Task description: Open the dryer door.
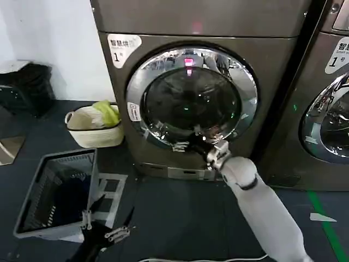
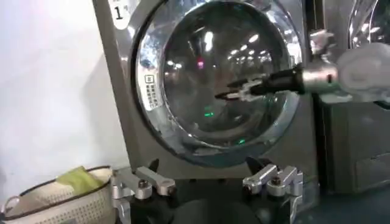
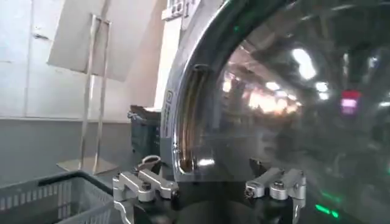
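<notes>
Dryer door (image 1: 192,97) closed, flush on front of dark-grey machine (image 1: 163,22), beside basket (image 1: 94,126). Right gripper (image 1: 188,146) reaches to lower chrome ring, fingers spread, nothing pinched; slot at door edge (image 3: 187,115) close ahead. Left gripper (image 1: 107,221) waits low near floor, fingers spread, empty. Task barely begun: grasp and pull both remain.

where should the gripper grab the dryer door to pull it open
Grip the dryer door at the recessed slot on the left side of its chrome ring, seen in the right wrist view. The rest of the ring is smooth and rounded, so only that recess offers an edge. Judging by this, come in from the front-right and hook behind it. The right gripper is open and already near it; the left gripper waits low.
</notes>
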`<act>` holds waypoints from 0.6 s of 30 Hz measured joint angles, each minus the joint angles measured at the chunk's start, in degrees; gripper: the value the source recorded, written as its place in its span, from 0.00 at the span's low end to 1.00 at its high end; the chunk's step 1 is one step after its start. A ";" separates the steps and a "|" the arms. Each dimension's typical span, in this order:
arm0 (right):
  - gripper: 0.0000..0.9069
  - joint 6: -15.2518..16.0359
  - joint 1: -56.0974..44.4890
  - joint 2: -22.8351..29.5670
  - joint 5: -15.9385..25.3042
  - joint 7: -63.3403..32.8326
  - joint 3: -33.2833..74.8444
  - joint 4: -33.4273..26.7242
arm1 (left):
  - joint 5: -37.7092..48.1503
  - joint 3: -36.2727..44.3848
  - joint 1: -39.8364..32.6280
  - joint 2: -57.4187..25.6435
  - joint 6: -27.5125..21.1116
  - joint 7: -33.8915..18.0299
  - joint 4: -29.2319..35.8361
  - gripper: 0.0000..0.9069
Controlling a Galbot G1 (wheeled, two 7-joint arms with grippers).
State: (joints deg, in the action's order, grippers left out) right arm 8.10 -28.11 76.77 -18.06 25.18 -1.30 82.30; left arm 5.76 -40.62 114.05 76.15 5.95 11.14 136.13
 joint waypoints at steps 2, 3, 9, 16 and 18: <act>1.00 -0.17 0.69 0.62 0.29 0.08 -0.40 -1.03 | 0.00 -0.16 0.09 0.05 0.01 0.06 0.20 1.00; 1.00 -0.27 0.99 0.87 0.44 0.19 -0.56 -1.51 | 0.00 -0.22 0.10 0.04 0.00 0.06 0.22 1.00; 1.00 -0.70 2.57 2.51 1.91 1.76 -1.48 -4.31 | 0.00 -0.24 0.07 0.18 -0.10 0.19 0.22 1.00; 1.00 -1.46 4.18 5.13 3.40 2.21 -2.08 -7.48 | 0.00 -0.25 0.21 0.25 -0.46 0.43 0.63 1.00; 1.00 -1.50 4.68 5.97 3.58 2.41 -2.18 -8.52 | 0.00 -0.24 0.25 0.27 -0.46 0.44 0.63 1.00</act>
State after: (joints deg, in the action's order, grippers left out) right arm 6.60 -23.43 82.75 -14.48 27.59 -3.48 73.78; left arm 5.76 -40.86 114.29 76.41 5.50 11.58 136.76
